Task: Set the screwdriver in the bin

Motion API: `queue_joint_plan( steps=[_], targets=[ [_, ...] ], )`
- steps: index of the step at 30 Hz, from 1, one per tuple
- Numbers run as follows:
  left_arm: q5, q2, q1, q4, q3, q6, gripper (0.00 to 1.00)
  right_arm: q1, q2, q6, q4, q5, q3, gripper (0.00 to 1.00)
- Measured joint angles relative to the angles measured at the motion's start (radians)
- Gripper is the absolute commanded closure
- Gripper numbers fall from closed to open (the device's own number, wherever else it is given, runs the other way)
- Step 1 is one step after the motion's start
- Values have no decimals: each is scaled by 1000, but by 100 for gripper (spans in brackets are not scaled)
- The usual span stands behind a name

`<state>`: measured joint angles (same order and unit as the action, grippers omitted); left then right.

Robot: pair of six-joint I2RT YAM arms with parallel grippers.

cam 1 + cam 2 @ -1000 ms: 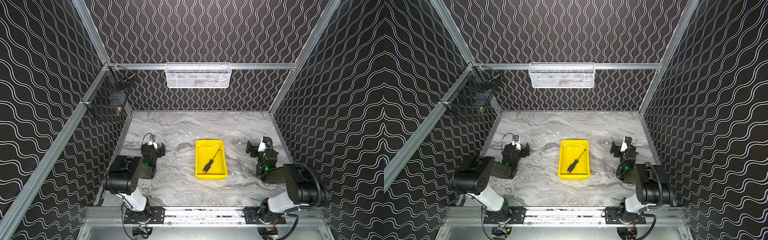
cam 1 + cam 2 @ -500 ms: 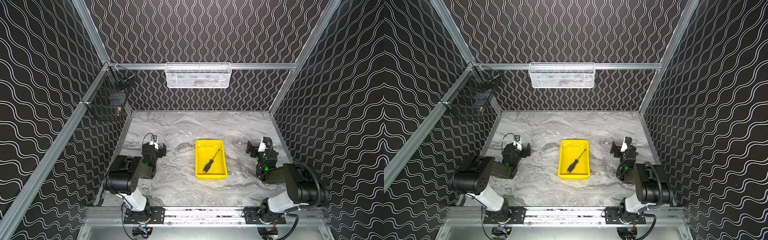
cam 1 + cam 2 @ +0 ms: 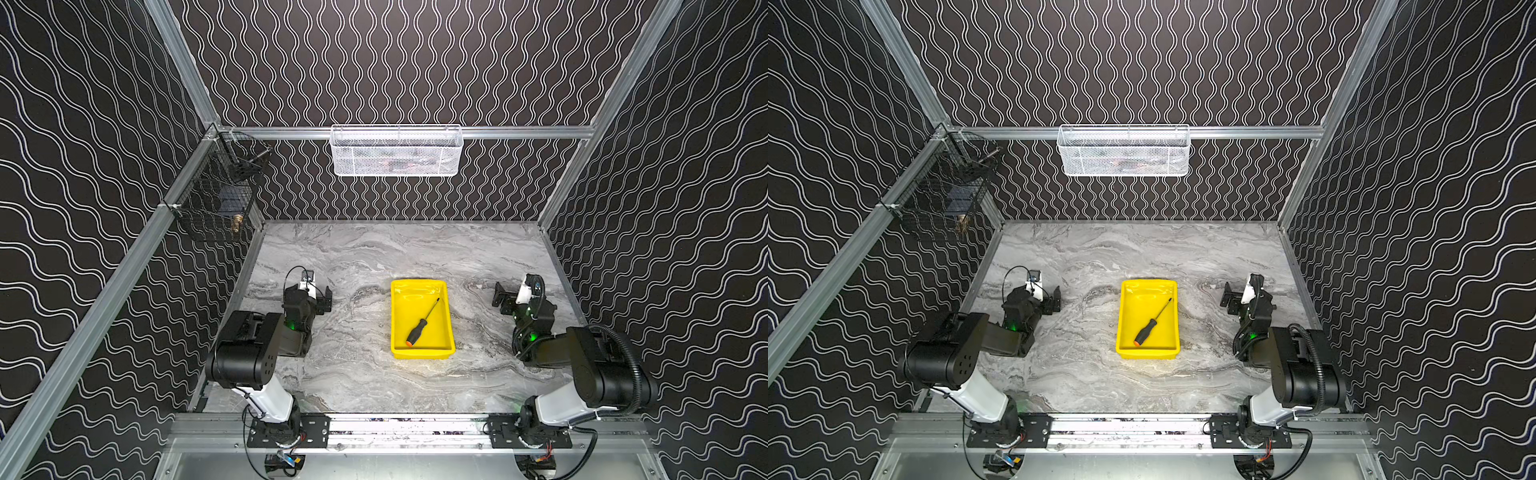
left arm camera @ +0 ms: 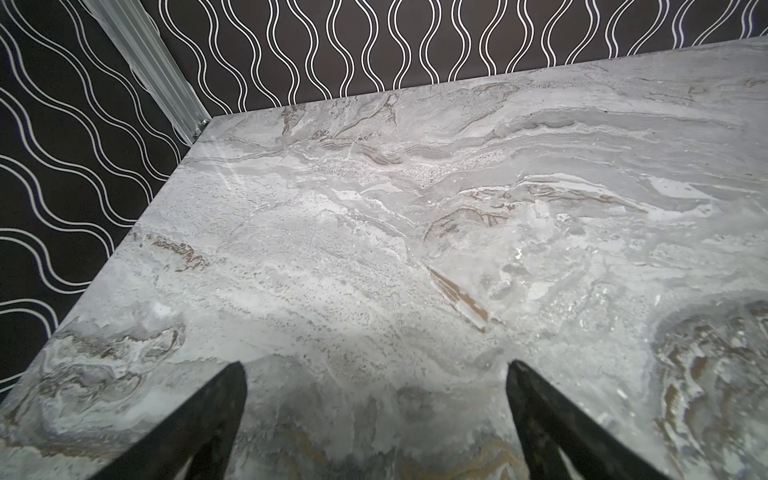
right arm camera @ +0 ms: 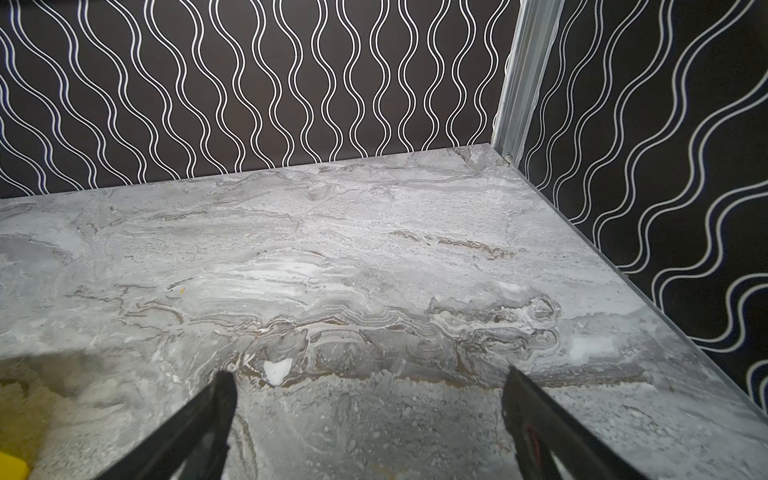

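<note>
Hanging behind bin (image 3: 422, 353): white basket (image 3: 395, 152), poss. filled.

In the right wrist view, you see only a yellow corner of the bin (image 5: 10, 467); the picture edge cuts off the rest. You cannot identify the contents of the white mesh basket (image 3: 395, 151) or the black wire basket (image 3: 212, 216): too small and blurred.
</note>
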<state>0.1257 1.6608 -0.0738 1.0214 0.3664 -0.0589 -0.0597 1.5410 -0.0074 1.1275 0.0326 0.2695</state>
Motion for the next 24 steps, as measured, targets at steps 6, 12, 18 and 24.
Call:
queue_joint_plan(
  steps=[6, 12, 18, 24],
  targets=[
    [0, 0, 0, 0, 0, 0, 1, 0, 0, 0, 0, 0, 0, 0],
    [0, 0, 0, 0, 0, 0, 1, 0, 0, 0, 0, 0, 0, 1],
    [0, 0, 0, 0, 0, 0, 1, 0, 0, 0, 0, 0, 0, 0],
    [-7, 2, 2, -10, 9, 0, 1, 0, 0, 0, 0, 0, 0, 0]
  ],
)
